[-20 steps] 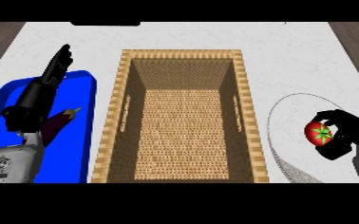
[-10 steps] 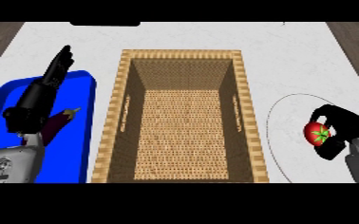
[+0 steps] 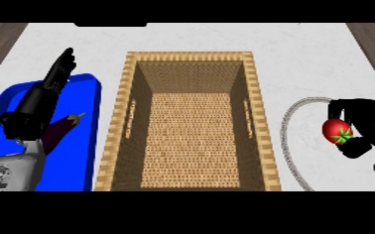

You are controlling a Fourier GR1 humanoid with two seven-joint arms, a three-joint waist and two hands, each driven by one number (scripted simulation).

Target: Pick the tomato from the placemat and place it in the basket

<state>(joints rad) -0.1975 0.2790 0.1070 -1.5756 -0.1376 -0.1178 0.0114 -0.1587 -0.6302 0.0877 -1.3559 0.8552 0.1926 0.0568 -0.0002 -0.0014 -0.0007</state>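
Observation:
A red tomato point(image 3: 336, 130) with a green stem shows at the right edge, over a round white placemat point(image 3: 293, 129) with a grey rim. My right hand point(image 3: 356, 127) is curled round the tomato and hides part of it. A deep woven basket point(image 3: 192, 124) stands in the middle of the counter, to the left of the tomato, with nothing inside. My left hand point(image 3: 45, 99) rests at the left, fingers straight and pointing up, holding nothing.
A blue tray point(image 3: 79, 144) lies at the left, under my left forearm. A purple eggplant point(image 3: 61, 127) lies on it beside my left hand. The white counter runs behind the basket to its far edge.
My right hand has shifted slightly to the right with the tomato in it. The left hand has not moved.

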